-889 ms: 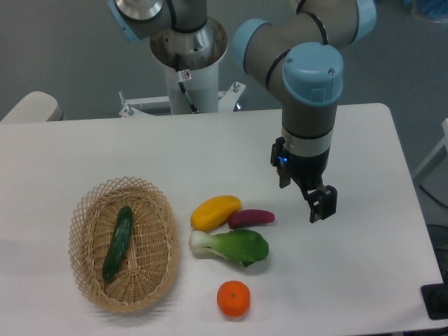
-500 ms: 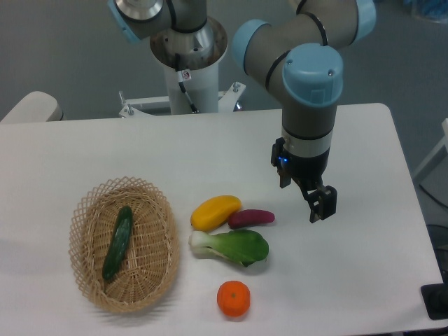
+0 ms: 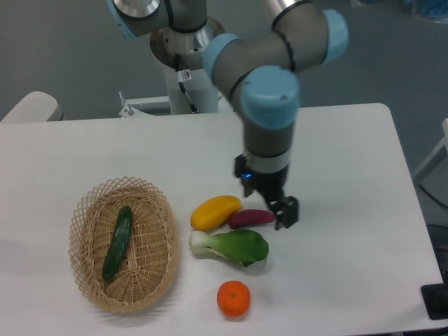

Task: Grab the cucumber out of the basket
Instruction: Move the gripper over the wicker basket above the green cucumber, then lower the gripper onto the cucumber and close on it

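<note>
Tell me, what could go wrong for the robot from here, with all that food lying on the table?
The gripper hangs well above the table, with the yellow fruit and bok choy between it and the basket. Travelling low, it might knock them. The cucumber lies slanted inside the basket, so fingers not turned to match could slip off it. The basket's wall sits close to the cucumber's lower end, so a finger might snag the weave.
</note>
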